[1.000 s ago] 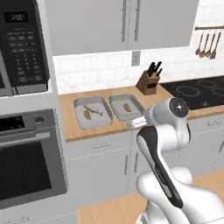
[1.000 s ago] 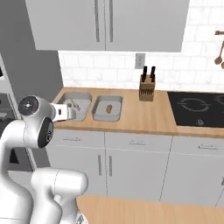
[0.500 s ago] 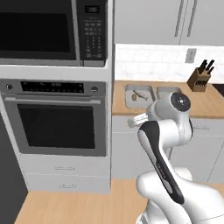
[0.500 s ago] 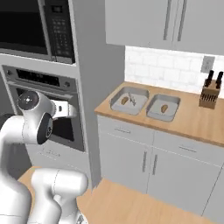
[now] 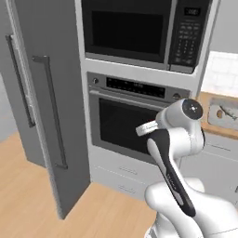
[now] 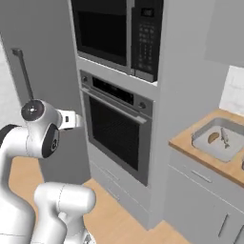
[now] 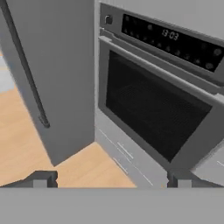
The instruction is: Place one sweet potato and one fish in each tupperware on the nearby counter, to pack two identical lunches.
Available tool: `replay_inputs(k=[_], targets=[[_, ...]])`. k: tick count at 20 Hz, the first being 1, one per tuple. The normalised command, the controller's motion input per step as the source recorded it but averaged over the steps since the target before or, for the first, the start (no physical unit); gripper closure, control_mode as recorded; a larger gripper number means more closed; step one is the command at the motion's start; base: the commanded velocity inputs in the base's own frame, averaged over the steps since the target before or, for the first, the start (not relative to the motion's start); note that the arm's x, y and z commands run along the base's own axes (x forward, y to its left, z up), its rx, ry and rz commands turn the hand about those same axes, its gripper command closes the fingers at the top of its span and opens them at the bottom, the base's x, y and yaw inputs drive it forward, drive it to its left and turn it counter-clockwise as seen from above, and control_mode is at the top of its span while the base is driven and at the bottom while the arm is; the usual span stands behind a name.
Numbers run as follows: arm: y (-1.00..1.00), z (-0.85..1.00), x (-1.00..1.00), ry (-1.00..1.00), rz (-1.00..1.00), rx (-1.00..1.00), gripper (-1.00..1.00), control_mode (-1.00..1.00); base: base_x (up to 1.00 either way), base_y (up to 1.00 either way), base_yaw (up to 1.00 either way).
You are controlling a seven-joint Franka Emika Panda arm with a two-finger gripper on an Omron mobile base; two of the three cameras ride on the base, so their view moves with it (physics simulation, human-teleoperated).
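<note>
Partly packed, by the look of it: at the right edge of the right base view, one tupperware [image 6: 220,141] on the counter [image 6: 190,151], holding a brownish lump, likely a sweet potato [image 6: 213,137], and a thin grey shape beside it, likely a fish [image 6: 225,137]. Same tray at the right edge of the left base view [image 5: 224,116]. Second tray cut off by the frame, contents impossible to judge; probably more food left to fetch.

Gripper [image 7: 109,179] at the bottom of the hand view, fingertips [image 7: 43,178] spread wide with nothing between them, facing the oven [image 7: 153,105], well away from the counter.

Wall oven mid-frame with microwave [image 5: 142,30] above, tall grey fridge [image 5: 44,97] at left with long handles, light wooden floor [image 5: 32,204] below.
</note>
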Motion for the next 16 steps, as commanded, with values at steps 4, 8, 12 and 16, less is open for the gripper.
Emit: replay_inputs(k=[4,8,12,16], targets=[[0.0,0.0,0.0,0.0,0.0,0.0,-1.0,1.0,-0.51,1.0,0.58],[0.0,0.0,0.0,0.0,0.0,0.0,-1.0,1.0,-0.46,1.0,0.52],[0.0,0.0,0.0,0.0,0.0,0.0,-1.0,1.0,-0.49,1.0,0.58],[0.0,0.0,0.0,0.0,0.0,0.0,-1.0,1.0,-0.34,1.0,0.55]])
